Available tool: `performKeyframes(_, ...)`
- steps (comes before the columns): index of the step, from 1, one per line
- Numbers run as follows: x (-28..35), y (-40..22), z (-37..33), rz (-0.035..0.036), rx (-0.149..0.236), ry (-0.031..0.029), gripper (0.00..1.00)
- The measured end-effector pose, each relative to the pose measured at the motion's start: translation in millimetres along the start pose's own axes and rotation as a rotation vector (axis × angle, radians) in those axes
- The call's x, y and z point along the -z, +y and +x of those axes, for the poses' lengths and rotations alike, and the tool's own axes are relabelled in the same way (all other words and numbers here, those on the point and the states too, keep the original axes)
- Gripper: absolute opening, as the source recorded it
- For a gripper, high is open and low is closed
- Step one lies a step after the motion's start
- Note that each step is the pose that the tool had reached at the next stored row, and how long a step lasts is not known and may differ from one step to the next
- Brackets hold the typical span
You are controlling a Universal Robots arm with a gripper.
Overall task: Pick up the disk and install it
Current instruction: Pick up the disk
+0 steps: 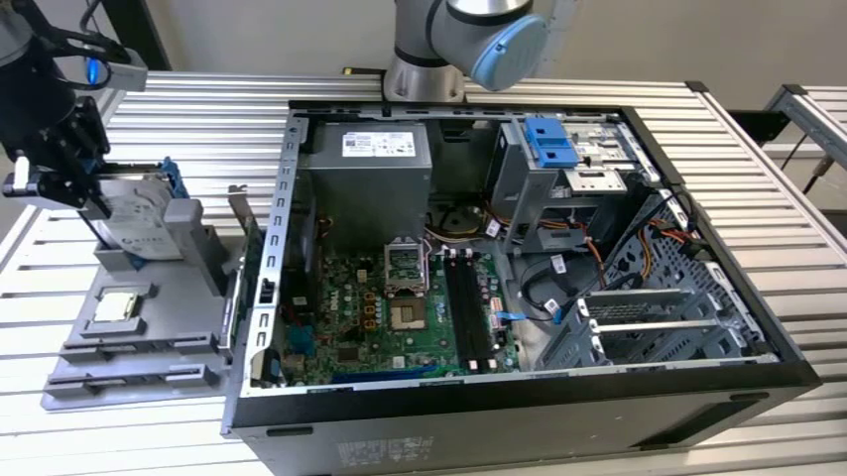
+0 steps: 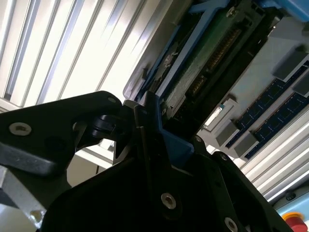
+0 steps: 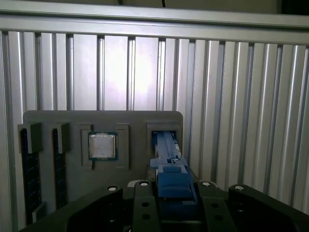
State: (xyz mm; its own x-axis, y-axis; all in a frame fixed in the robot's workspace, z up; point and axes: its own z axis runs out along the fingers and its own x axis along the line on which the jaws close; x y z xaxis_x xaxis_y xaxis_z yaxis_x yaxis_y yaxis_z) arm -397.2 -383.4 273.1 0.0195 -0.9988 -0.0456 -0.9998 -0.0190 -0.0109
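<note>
Silver-grey metal disk in a bright blue plastic carrier (image 1: 133, 213): stands tilted on edge in a slot of the grey moulded holder (image 1: 166, 332), directly between the pincer's jaws.
Pincer (image 3: 173, 191): black, two-fingered, clenched on the blue carrier's upper edge in both wrist views.
Holder slot: the carrier's lower end looks seated in it, just beyond the pincer.
Small square silver chip (image 3: 102, 145): in its own recess of the holder, beside the grip, untouched.
Open black computer case (image 1: 530, 426): well apart from the pincer, across the ribbed aluminium bench (image 1: 198, 109); a blue bracket (image 1: 546, 144) sits in its drive bay.
Step in hand: the pick, by my reading, with the grasp made and the disk not yet clear of the holder.
What it calls for: a pull in line with the slot, so the carrier does not bind on the walls, and a firm hold on smooth plastic.
</note>
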Motion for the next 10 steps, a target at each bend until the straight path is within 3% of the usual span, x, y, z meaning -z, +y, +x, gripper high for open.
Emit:
performKeyframes(6, 0.1, 0.0, 0.3, -0.0001, 0.000, -0.0004, 0.00)
performKeyframes(10, 0.0, 0.0, -0.6, -0.0002, 0.000, 0.0034, 0.00)
